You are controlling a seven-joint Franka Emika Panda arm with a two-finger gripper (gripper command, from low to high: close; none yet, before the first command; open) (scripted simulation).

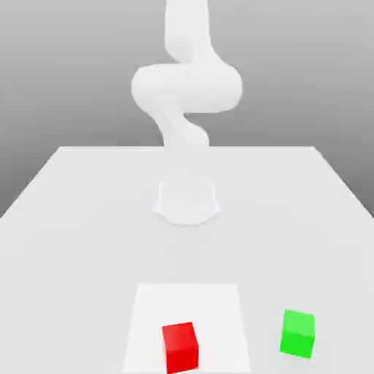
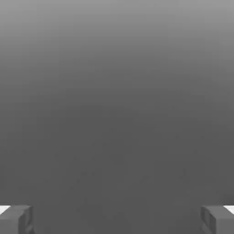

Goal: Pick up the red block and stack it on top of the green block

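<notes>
The red block sits on a pale square patch near the front of the white table. To the exterior view's right of it, on the bare table, rests the green block, a block's width or more apart from the red one. The white arm rises from its round base far behind both blocks and bends upward out of the frame. In the hand view my gripper is open, its two grey fingertips wide apart with nothing between them, facing a plain grey background.
The white table spreads wide around the arm's base, its edges running diagonally at the exterior view's left and right. Grey backdrop lies behind it.
</notes>
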